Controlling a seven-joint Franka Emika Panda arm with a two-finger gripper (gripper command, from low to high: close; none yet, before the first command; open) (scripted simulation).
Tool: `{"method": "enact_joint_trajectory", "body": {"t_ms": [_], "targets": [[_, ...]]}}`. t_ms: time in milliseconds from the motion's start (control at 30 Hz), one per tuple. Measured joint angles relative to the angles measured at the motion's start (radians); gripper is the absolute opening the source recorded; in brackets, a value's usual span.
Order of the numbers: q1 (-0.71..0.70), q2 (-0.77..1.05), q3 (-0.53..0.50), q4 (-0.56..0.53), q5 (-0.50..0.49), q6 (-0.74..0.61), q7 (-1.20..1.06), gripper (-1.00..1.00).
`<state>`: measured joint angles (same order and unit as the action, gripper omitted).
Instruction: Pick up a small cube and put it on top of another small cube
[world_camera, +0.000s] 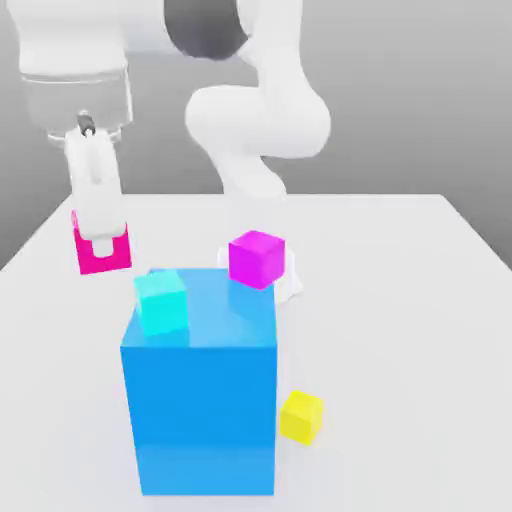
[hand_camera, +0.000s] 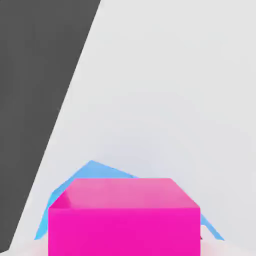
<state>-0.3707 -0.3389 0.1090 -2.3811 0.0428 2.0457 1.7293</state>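
Gripper (world_camera: 103, 243) is clenched on the small hot-pink cube (world_camera: 103, 251), held aloft at the exterior view's left, clear of the white table (world_camera: 400, 300). In the hand view we see the same cube (hand_camera: 124, 215) close below the camera, with a blue edge of the large blue block (hand_camera: 95, 172) showing behind it.

Key relation: we judge the likeliest target to be the small yellow cube (world_camera: 301, 416), which sits on the table near the blue block's (world_camera: 200, 400) lower corner, toward the exterior view's right. It lies well apart from the fingers, across the block. A cube has no long axis, so only face alignment matters.

Other items: 1 cyan cube (world_camera: 162, 301) and 1 purplish-magenta cube (world_camera: 257, 258) near the block's top; whether the magenta one rests on it we cannot tell.

No containers seen.
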Motion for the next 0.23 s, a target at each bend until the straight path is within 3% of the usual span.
{"method": "enact_joint_trajectory", "body": {"t_ms": [100, 133, 233], "targets": [[0.009, 0.031, 0.013, -0.058, 0.005, 0.088, 0.019, -1.0], [0.009, 0.042, 0.016, -0.078, 0.005, 0.119, 0.021, 1.0], [0.009, 0.042, 0.016, -0.078, 0.005, 0.119, 0.021, 1.0]]}}
